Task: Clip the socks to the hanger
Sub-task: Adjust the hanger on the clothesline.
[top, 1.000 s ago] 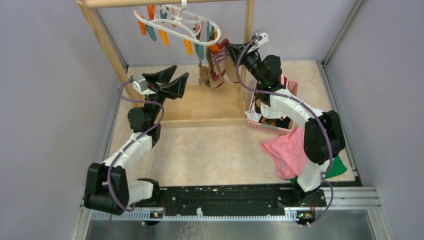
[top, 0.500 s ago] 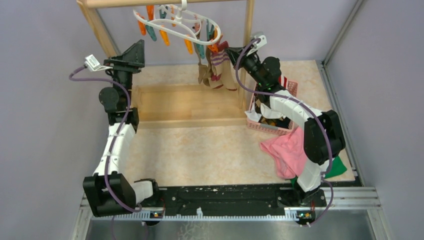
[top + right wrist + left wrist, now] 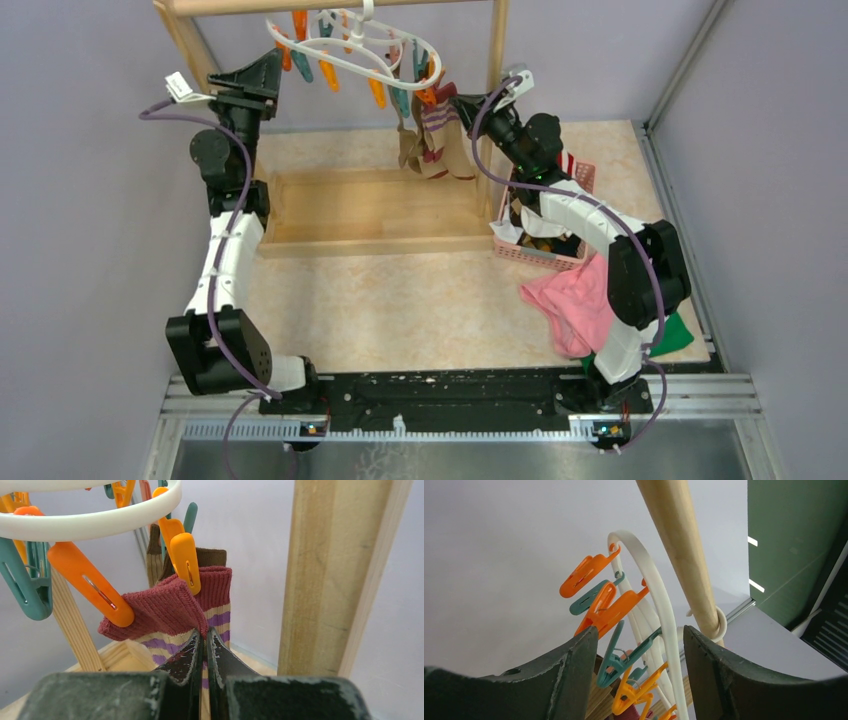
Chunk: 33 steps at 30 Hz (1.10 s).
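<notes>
The white hanger [image 3: 350, 45] hangs from the wooden top bar, with orange and teal clips dangling from it. A tan sock with a maroon striped cuff [image 3: 445, 130] and an olive-brown sock [image 3: 408, 150] hang at its right end. My right gripper [image 3: 462, 103] is shut on the striped sock's cuff [image 3: 170, 605], just below an orange clip [image 3: 185, 560] that lies over the cuff's top edge. My left gripper [image 3: 262, 75] is open at the hanger's left end. The left wrist view shows the ring [image 3: 659, 595] and a teal clip [image 3: 624, 655] between the spread fingers, which hold nothing.
The wooden rack has a right post [image 3: 495, 60] close beside my right gripper, a left post [image 3: 205, 60] behind my left one, and a base frame [image 3: 370, 205] on the table. At the right are a pink basket [image 3: 540, 250] with more socks, a pink cloth [image 3: 575, 300] and a green cloth [image 3: 675, 335].
My left arm has swung left and risen from over the rack's base to the hanger's left end, gripper still open. The right gripper has kept its hold on the striped sock.
</notes>
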Available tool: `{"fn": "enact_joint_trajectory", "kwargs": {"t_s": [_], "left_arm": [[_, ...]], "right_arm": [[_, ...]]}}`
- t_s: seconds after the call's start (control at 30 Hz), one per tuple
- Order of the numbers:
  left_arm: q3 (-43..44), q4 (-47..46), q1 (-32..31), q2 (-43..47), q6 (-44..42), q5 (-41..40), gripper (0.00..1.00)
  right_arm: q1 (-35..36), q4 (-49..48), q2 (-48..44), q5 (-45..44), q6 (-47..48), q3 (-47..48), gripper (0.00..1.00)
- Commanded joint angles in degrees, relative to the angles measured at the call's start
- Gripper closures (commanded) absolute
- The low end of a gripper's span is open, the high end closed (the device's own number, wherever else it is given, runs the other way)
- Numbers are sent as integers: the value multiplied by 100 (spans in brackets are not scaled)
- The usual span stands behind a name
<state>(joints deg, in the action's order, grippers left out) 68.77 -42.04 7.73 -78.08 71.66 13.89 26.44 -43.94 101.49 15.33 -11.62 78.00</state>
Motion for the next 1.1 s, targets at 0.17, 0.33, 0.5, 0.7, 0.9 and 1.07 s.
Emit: {"fn": "enact_joint_trajectory", "kwargs": {"t_s": [0.17, 0.33, 0.5, 0.7, 0.9, 1.07], "left_arm": [[606, 416, 7, -3, 385, -13, 35], [745, 722, -48, -52, 427, -4, 38], [890, 780, -161, -157, 472, 40, 42], [1110, 930, -309, -297, 446, -36, 48], [1257, 964, -367, -464, 478, -118, 59], [1248, 926, -409, -457, 494, -163, 77]], "right_arm": [[-24, -286, -47, 119, -108, 94, 100], [-26, -296, -51, 121, -126, 68, 100], [-24, -307, -61, 119, -121, 58, 100], [-26, -330, -68, 128, -137, 41, 100], [-25, -350, -93, 132, -128, 6, 100], [-25, -341, -136, 152, -80, -34, 99]]}}
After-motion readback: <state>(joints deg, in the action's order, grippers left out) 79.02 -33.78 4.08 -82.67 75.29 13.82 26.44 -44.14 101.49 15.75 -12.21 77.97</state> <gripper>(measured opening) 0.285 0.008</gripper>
